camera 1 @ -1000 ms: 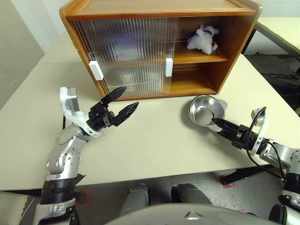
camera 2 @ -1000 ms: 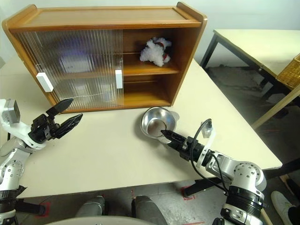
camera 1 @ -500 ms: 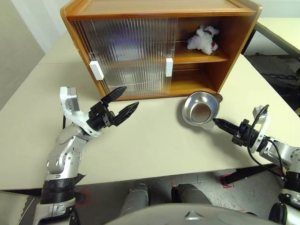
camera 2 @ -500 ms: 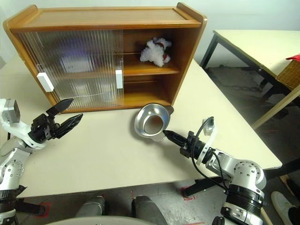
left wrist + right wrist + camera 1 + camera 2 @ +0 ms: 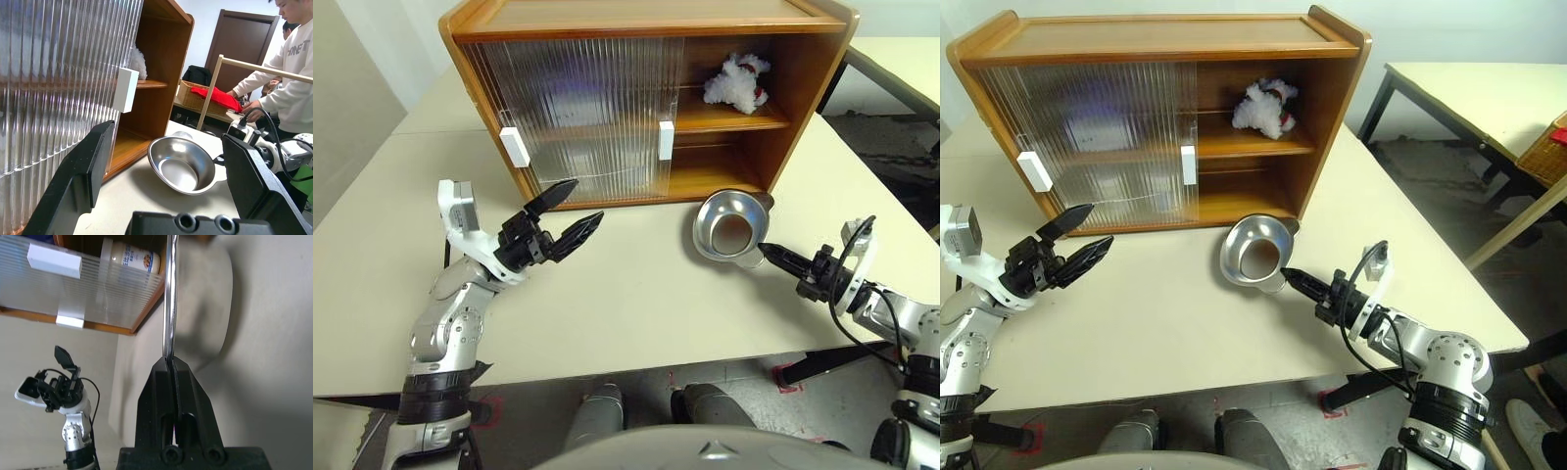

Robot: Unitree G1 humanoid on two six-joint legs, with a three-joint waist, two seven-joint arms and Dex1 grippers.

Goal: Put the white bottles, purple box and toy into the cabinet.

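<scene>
The cabinet (image 5: 646, 24) stands at the back of the table, its two ribbed doors (image 5: 587, 108) covering the left part and the right part open. The toy (image 5: 736, 80) lies on the upper shelf in the open part. One white bottle (image 5: 131, 257) stands inside behind a door. The purple box is hidden; only a purplish blur shows through the glass. My right gripper (image 5: 766, 253) is shut on the rim of a steel bowl (image 5: 729, 227), which is tipped up on edge before the cabinet. My left gripper (image 5: 587, 201) hovers open and empty before the left door.
A second table stands to the right with a wicker basket (image 5: 195, 95) holding a red cloth. People (image 5: 288, 73) stand beyond it. The table's front edge runs just below both arms. Bare tabletop (image 5: 636, 294) lies between the grippers.
The right gripper has shut on the bowl's rim. The bowl now stands a little nearer the cabinet. The left arm is still.
</scene>
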